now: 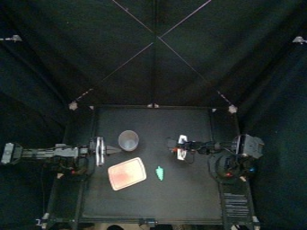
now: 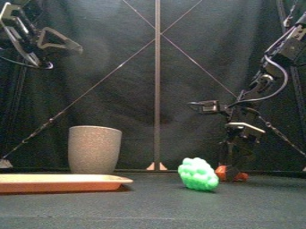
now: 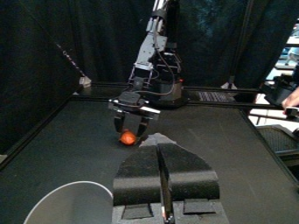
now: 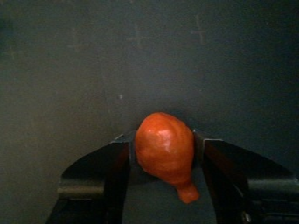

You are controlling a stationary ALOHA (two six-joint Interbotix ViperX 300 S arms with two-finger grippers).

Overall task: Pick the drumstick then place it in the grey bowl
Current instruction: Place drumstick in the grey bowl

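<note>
The orange drumstick (image 4: 163, 149) sits between the two jaws of my right gripper (image 4: 163, 162), which press against its sides low over the table at right of centre. The front view shows this gripper (image 2: 235, 168) reaching down with the drumstick (image 2: 237, 174) just above the tabletop. The left wrist view also shows the drumstick (image 3: 126, 137) in those jaws. The tall grey speckled cup (image 1: 128, 139) stands upright at the back left of centre, apart from the right gripper (image 1: 184, 150). My left gripper (image 3: 163, 179) rests shut and empty at the left, beside the cup (image 3: 65, 206).
A flat pink tray (image 1: 126, 174) lies in front of the cup. A green toy (image 1: 160, 171) lies just right of the tray, between it and the right gripper. In the front view the green toy (image 2: 199, 173) is nearer than the drumstick.
</note>
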